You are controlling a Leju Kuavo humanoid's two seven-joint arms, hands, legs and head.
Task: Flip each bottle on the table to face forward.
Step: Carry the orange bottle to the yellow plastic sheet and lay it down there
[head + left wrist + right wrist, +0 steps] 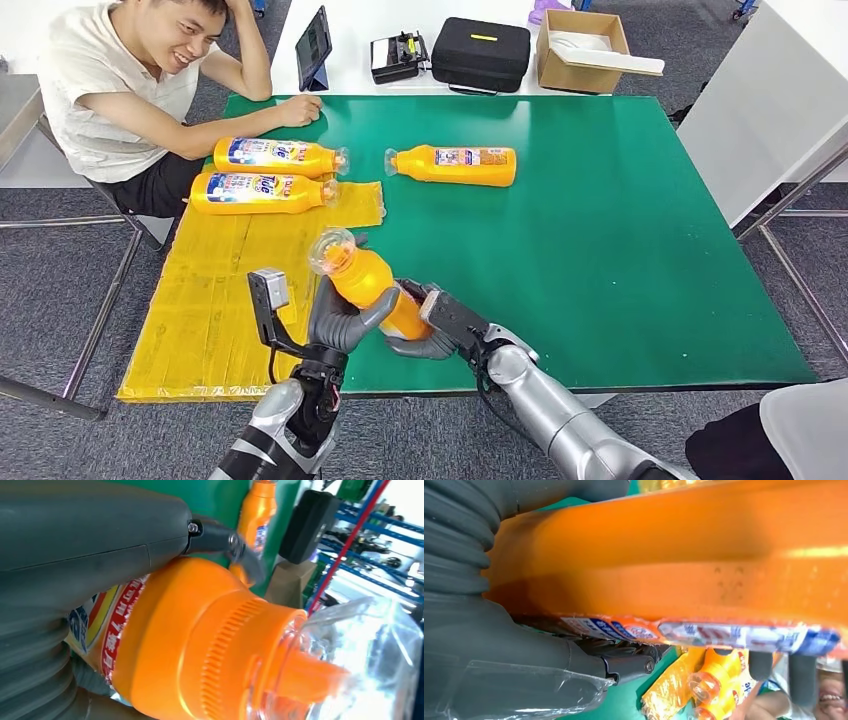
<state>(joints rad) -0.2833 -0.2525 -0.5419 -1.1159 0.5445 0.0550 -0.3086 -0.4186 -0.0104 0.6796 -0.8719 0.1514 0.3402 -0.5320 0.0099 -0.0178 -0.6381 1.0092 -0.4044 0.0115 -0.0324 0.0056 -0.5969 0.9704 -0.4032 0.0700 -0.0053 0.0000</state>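
Note:
An orange bottle (368, 281) with a clear cap is lifted off the green table (620, 250), tilted with its cap up and to the left. My left hand (340, 315) grips it from the left around the body; my right hand (432, 325) holds its lower end from the right. Close up, the bottle (190, 645) shows its ribbed orange collar and clear cap, and the bottle (684, 565) shows its plain side with a label edge. Two labelled bottles (275, 156) (258, 192) lie by the yellow sheet. Another bottle (455, 165) lies mid-table.
A yellow sheet (215, 300) covers the table's left part. A person (120, 80) sits at the far left corner, one arm resting on the table. Beyond the table stand a tablet (313, 45), a black case (480, 52) and a cardboard box (585, 48).

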